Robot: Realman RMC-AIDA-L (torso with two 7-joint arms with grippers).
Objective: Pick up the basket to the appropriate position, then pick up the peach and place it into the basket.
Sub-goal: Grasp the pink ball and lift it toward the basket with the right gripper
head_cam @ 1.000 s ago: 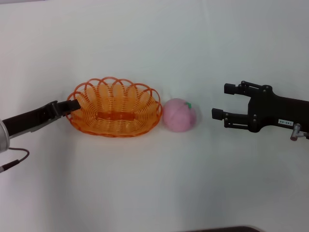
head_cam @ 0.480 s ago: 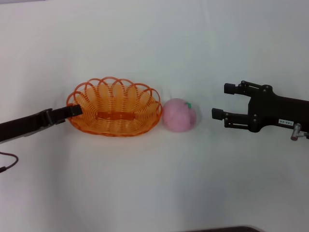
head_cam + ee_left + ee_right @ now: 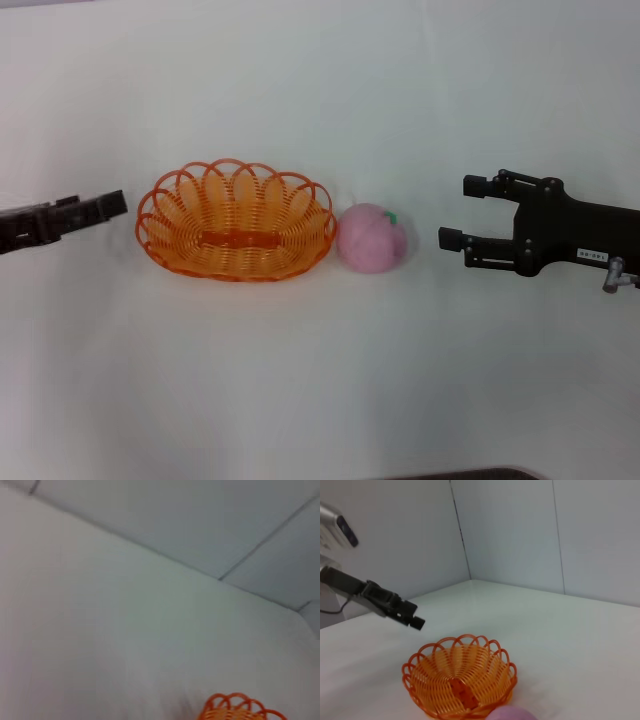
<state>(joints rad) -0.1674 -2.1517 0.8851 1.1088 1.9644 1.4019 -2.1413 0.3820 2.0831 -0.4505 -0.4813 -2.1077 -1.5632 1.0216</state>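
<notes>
left claw [image 3: 118, 203]: just beside basket [image 3: 237, 222] end, apart, fingers open | basket: long axis toward both claws | peach [image 3: 372, 238]: leaf facing right claw [image 3: 452, 211], touching basket | right claw: spread wide, empty

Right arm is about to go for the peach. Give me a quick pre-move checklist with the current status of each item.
1. Basket resting flat on the table, upright: ok.
2. Basket empty and ready to take the fruit: ok.
3. Left gripper apart from the basket rim, off to its left side: ok. Its fingers are open: ok.
4. Peach on the table just right of the basket, nothing on top of it: ok. Whether it touches the basket: cannot tell.
5. Right gripper open, facing the peach, with bare table between them: ok.
6. Peach centred in the right wrist view: not ok, only its top edge shows.
</notes>
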